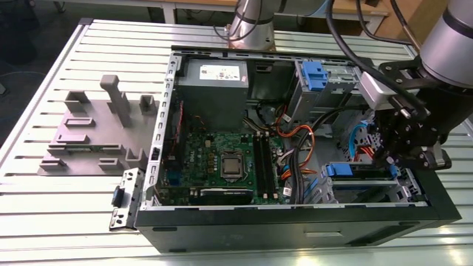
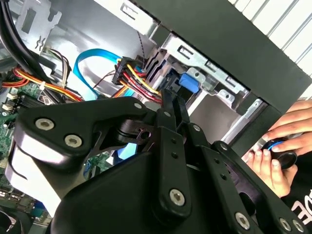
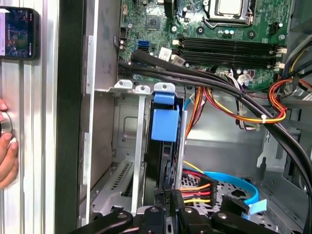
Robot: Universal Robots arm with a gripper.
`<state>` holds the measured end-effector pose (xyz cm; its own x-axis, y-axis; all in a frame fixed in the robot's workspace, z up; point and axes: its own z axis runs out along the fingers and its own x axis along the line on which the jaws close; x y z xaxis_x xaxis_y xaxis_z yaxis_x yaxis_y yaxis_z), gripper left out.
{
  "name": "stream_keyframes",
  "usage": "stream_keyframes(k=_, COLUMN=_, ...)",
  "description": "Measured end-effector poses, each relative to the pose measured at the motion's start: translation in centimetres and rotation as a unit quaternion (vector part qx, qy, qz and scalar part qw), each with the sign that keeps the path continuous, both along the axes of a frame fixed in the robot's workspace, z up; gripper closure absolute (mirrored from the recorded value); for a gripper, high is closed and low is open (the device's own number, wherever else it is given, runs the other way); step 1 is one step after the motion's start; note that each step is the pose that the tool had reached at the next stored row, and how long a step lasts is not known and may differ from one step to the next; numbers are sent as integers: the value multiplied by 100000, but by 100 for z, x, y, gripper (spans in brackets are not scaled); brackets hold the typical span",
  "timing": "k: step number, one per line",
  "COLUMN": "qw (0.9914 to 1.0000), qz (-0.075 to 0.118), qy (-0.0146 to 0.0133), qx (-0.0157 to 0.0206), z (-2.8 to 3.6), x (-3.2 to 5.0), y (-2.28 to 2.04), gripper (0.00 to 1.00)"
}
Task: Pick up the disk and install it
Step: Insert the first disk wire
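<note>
An open black computer case (image 1: 296, 224) lies on a slatted metal desk (image 1: 44, 205), exposing its green motherboard (image 1: 214, 160) and grey power supply (image 1: 212, 88); a grey fixture (image 1: 92, 133) sits beside it.

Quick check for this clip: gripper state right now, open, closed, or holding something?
Gripper: shut on the disk, which stands edge-on in the drive bay of the computer case.

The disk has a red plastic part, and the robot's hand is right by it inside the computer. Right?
Not quite. The plastic part of the disk is blue, not red, as the first wrist view shows. The hand is right by it inside the computer.
</note>
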<state>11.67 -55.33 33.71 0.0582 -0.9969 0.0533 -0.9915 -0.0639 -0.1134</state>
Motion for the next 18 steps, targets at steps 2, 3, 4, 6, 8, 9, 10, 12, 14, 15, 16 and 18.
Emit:
stream_keyframes(k=2, qw=99999, qz=-497, qy=-47, qx=-7, z=-10, x=-10, y=0, gripper=83)
stream_keyframes(k=3, qw=99996, qz=-923, qy=-63, qx=-8, z=-14, x=-10, y=0, gripper=83)
stream_keyframes(k=4, qw=99990, qz=-1434, qy=-76, qx=-5, z=-18, x=-10, y=0, gripper=83)
stream_keyframes(k=6, qw=99971, qz=-2416, qy=-94, qx=-7, z=-23, x=-11, y=0, gripper=83)
stream_keyframes(k=8, qw=99965, qz=-2634, qy=-105, qx=-10, z=-24, x=-11, y=0, gripper=83)
stream_keyframes(k=9, qw=99965, qz=-2638, qy=-131, qx=-6, z=-24, x=-11, y=0, gripper=83)
stream_keyframes(k=10, qw=99965, qz=-2644, qy=-214, qx=5, z=-25, x=-11, y=0, gripper=83)
stream_keyframes(k=12, qw=99962, qz=-2649, qy=-726, qx=29, z=-26, x=-12, y=0, gripper=83)
stream_keyframes(k=14, qw=99954, qz=-2640, qy=-1460, qx=37, z=-25, x=-15, y=1, gripper=83)
stream_keyframes(k=15, qw=99951, qz=-2653, qy=-1676, qx=43, z=-25, x=-23, y=1, gripper=83)
stream_keyframes(k=16, qw=99946, qz=-2734, qy=-1798, qx=51, z=-26, x=-33, y=1, gripper=83)
stream_keyframes(k=18, qw=99932, qz=-3157, qy=-1885, qx=51, z=-31, x=-48, y=1, gripper=83)
